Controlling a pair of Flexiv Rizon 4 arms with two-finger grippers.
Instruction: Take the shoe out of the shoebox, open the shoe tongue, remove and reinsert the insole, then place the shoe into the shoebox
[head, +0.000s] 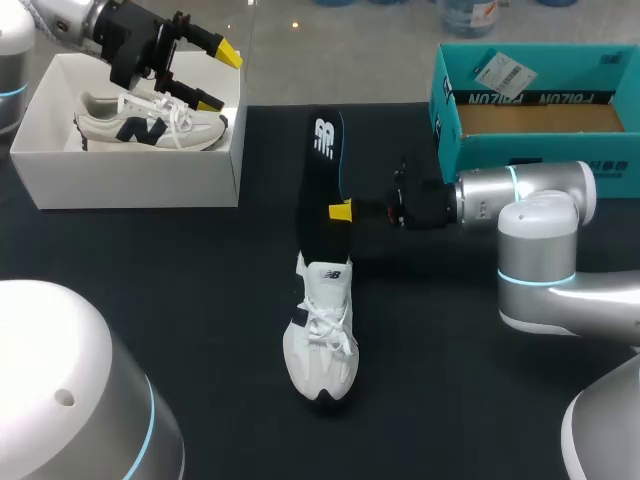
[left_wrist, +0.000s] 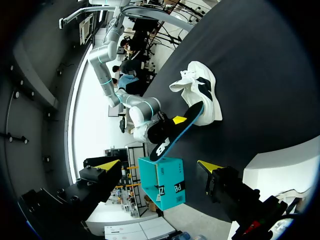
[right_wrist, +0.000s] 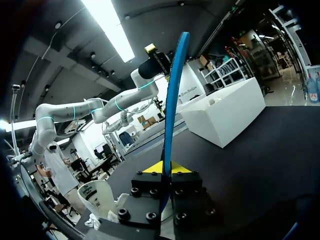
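Black tabletop carries all items. Nearest the head camera, a white shoe lies on its sole near the middle of the table, toe toward the camera, laces loose. A black insole with a blue edge meets the shoe's opening at its near end and extends away from it; the left wrist view shows the far end raised off the table.

The right gripper comes in from the side and clamps the insole near its lower part. The right wrist view shows both yellow tips pressed against the insole's two faces, with a narrow gap.

Farther back, a white shoebox holds a second shoe. The left gripper hangs over this box with its fingers spread wide, holding nothing. A teal box stands at the far right.
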